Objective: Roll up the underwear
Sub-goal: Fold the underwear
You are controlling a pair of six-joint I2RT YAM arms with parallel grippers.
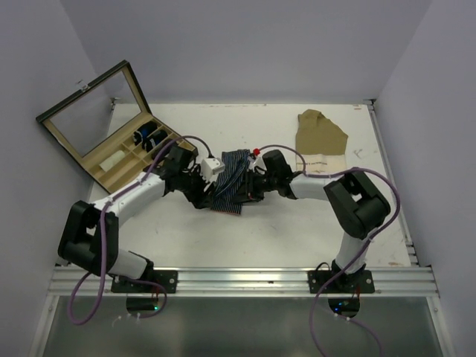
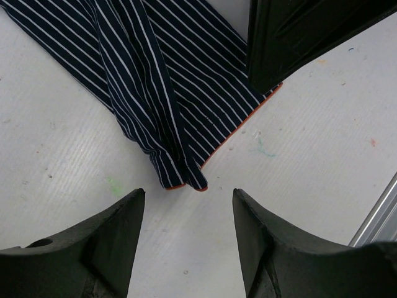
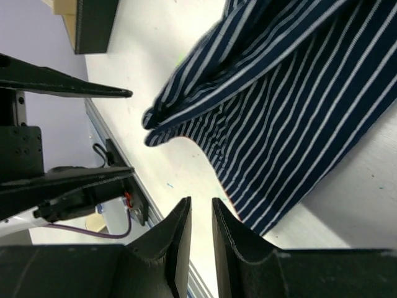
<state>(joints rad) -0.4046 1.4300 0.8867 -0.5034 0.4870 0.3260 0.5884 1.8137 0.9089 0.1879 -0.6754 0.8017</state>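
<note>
while the left gripper (image 2: 188, 194) stands spread wide and empty, the soft navy pinstriped underwear (image 2: 186, 81) lies creased just ahead of its jaws; right gripper (image 3: 201, 202) nearly pressed together, pinching nothing, hem alongside.

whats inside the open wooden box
Dark rolled garments sit in some compartments of the box, a pale item in another. The left arm covers its near edge.

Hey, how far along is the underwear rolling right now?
Done: dark rolls and a pale one sit in the wooden box. In hand: the striped underwear lies folded lengthwise but unrolled; the left tool hovers open at its corner. Left: rolling it, then the tan underwear.
</note>
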